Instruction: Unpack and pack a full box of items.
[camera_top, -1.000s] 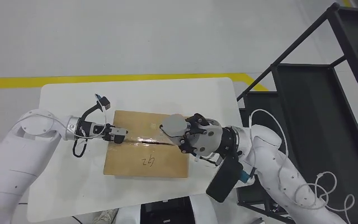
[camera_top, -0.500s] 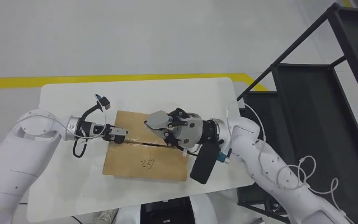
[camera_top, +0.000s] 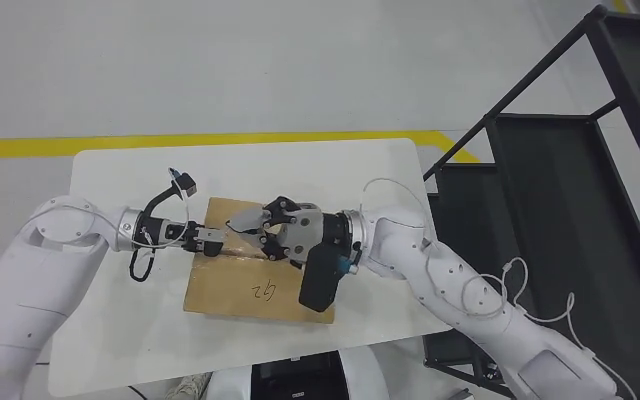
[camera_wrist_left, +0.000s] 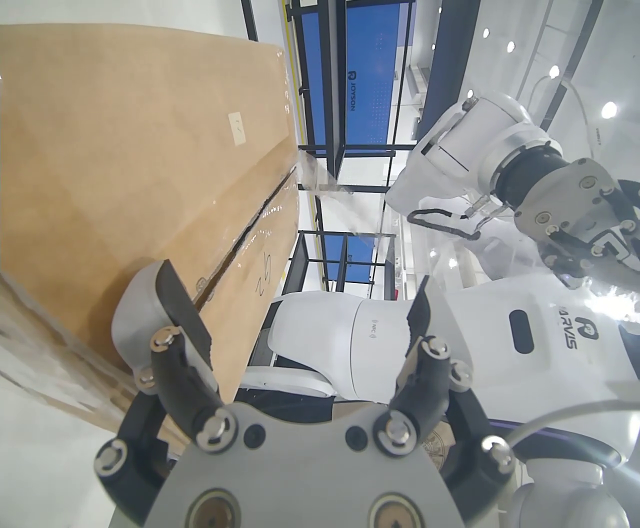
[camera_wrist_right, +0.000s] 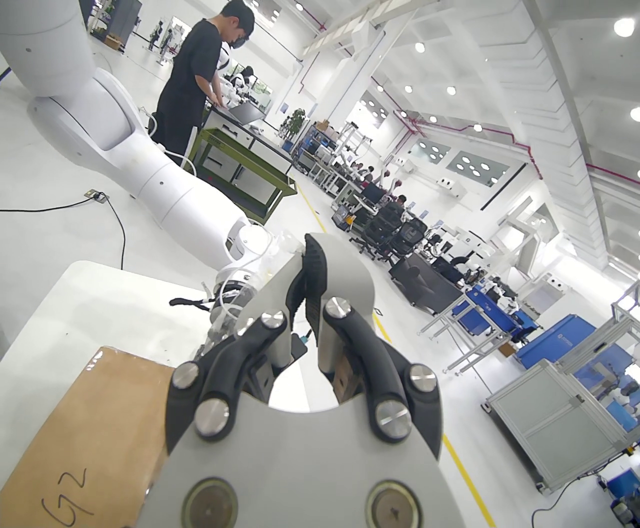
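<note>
A flat cardboard box (camera_top: 262, 288) marked with handwriting lies on the white table (camera_top: 120, 330). My left gripper (camera_top: 212, 241) sits at the box's left edge, open, with one finger (camera_wrist_left: 172, 305) resting on the box top (camera_wrist_left: 125, 150) beside the centre seam and the other finger raised above the box. My right gripper (camera_top: 242, 222) hovers over the box's left half, close to the left gripper. Its fingers (camera_wrist_right: 307, 260) are pressed together on a strip of clear tape (camera_wrist_left: 340, 210) that stretches up from the seam. The box (camera_wrist_right: 85, 440) lies below it.
A black metal rack (camera_top: 560, 170) stands just past the table's right side. A yellow floor line (camera_top: 230, 143) runs beyond the far edge. Bare table surface lies left of and behind the box.
My right gripper has travelled left along the box's seam, from just right of the box's middle to near the left gripper, with the tape in it. The left arm has stayed put.
</note>
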